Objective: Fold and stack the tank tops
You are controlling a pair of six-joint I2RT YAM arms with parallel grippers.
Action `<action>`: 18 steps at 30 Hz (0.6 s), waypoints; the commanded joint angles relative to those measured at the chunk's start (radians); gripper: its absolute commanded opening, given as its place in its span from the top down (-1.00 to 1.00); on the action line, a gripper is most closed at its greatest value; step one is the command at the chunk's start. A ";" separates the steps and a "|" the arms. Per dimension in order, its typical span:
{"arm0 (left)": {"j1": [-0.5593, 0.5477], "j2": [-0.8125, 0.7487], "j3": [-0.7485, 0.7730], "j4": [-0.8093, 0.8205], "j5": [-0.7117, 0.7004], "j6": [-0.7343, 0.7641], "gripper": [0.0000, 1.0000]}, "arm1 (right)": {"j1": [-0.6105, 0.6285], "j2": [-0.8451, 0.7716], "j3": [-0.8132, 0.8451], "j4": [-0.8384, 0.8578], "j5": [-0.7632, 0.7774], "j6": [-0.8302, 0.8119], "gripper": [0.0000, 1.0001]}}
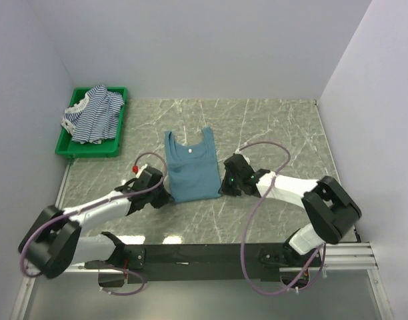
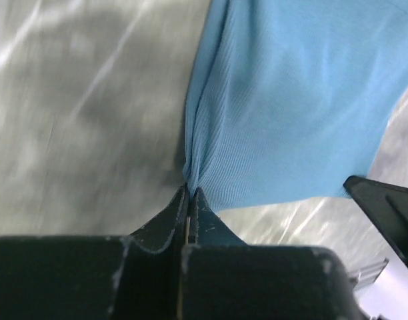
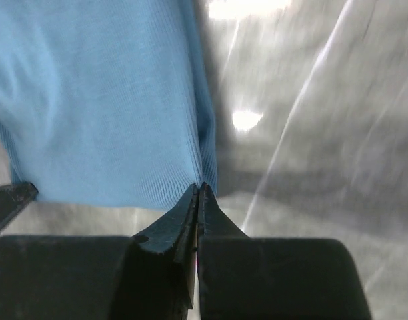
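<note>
A plain teal-blue tank top (image 1: 191, 163) lies flat on the marble table, straps toward the back. My left gripper (image 1: 168, 198) is shut on its bottom left corner; in the left wrist view the fingertips (image 2: 189, 190) pinch a fold of the teal-blue tank top (image 2: 291, 100). My right gripper (image 1: 220, 190) is shut on the bottom right corner, its fingertips (image 3: 201, 188) pinching the hem of the teal-blue tank top (image 3: 97, 100). A striped tank top (image 1: 94, 113), blue and white, lies crumpled in the green bin (image 1: 119, 137) at the back left.
The green bin stands against the left wall. Grey walls close the table on the left, back and right. Both arms' cables (image 1: 271, 150) loop above the table. A black rail (image 1: 211, 253) runs along the near edge.
</note>
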 commanded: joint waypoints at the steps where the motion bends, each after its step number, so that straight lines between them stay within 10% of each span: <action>1: -0.046 -0.121 -0.031 -0.153 -0.036 -0.042 0.99 | 0.070 -0.091 -0.052 -0.044 0.019 0.014 1.00; 9: -0.230 -0.371 -0.035 -0.346 -0.079 -0.209 0.99 | 0.265 -0.257 -0.123 -0.114 0.051 0.141 1.00; 18: -0.218 -0.312 0.139 -0.399 -0.153 -0.159 0.99 | 0.206 -0.257 0.069 -0.220 0.045 0.045 1.00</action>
